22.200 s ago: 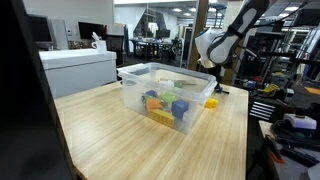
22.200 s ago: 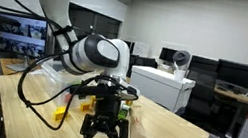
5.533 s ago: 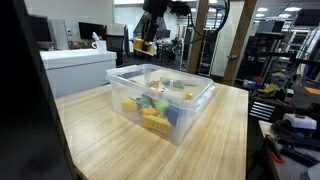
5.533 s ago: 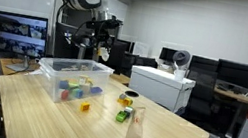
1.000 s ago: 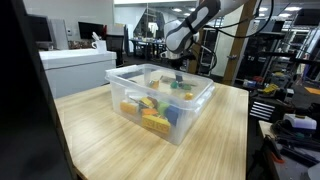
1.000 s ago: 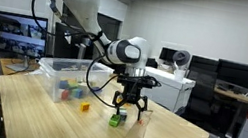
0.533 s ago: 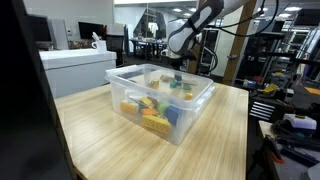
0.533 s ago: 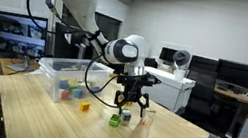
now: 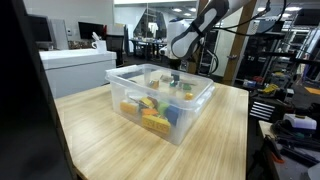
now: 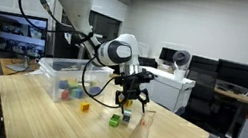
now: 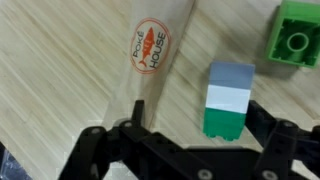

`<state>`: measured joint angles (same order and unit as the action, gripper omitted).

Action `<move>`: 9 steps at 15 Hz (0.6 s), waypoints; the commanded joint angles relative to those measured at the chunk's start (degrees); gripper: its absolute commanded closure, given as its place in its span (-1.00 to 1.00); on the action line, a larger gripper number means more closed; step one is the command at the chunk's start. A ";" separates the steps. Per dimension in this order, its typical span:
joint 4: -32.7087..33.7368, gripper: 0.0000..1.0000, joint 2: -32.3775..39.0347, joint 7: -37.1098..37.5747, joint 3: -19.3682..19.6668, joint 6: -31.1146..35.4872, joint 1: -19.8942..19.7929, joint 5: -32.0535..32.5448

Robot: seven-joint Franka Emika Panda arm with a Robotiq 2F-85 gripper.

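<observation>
My gripper (image 10: 130, 101) hangs open a little above the wooden table, to the right of the clear bin. In the wrist view the jaws (image 11: 197, 128) straddle a small stacked block (image 11: 228, 95), grey on white on green. The block is close to the right finger and well apart from the left one. It lies beside a brown paper bag (image 11: 150, 60) with an orange round logo. A green block (image 11: 297, 33) lies further off on the table. In an exterior view the bag (image 10: 139, 130) and a green block (image 10: 113, 120) sit just below the gripper.
A clear plastic bin (image 10: 63, 67) with several coloured blocks stands on the table; it also shows in an exterior view (image 9: 186, 118), with the arm (image 9: 185, 40) behind it. A loose block (image 10: 84, 107) lies beside the bin. Desks, monitors and a white box surround the table.
The gripper has moved far across the table, at about the same height. The bag still lies flat on the table.
</observation>
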<state>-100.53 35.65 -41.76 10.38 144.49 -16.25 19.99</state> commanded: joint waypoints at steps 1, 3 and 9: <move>-2.09 -1.00 -0.82 5.11 3.00 2.68 1.43 4.20; -1.80 -1.00 -0.56 7.48 4.01 2.75 1.58 5.66; 0.29 -1.00 0.45 10.03 2.94 -0.33 -0.40 3.73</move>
<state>-100.81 35.92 -33.23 14.08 145.40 -15.65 24.19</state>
